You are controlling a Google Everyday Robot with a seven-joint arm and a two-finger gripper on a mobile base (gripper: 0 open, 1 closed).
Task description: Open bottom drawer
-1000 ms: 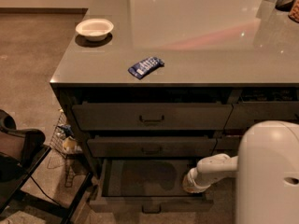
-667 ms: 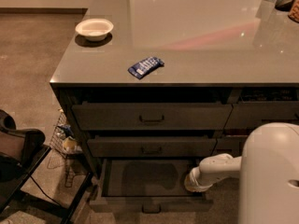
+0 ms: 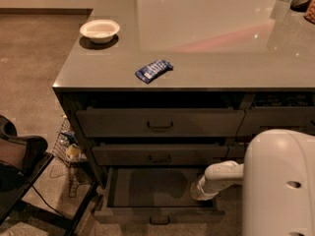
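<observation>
The bottom drawer (image 3: 147, 187) stands pulled out from the dark-grey cabinet, and its plain dark inside shows. Its low front (image 3: 123, 216) with the small black pull (image 3: 159, 220) faces the lower edge of the view. My white arm (image 3: 221, 177) reaches in from the right, and my gripper (image 3: 198, 193) sits at the right end of the open drawer, over its inner right side. The gripper's tip is pale against the drawer's inside.
Two taller drawer fronts (image 3: 160, 123) (image 3: 160, 155) are above, both slightly ajar. On the countertop (image 3: 206, 53) lie a white bowl (image 3: 100, 30) and a blue packet (image 3: 154, 70). A dark chair (image 3: 19, 166) and a wire basket (image 3: 69, 149) stand left. My white body (image 3: 280, 186) fills the lower right.
The drawer stays pulled out. My arm and body have shifted only slightly sideways; the gripper remains at the drawer's right end.
</observation>
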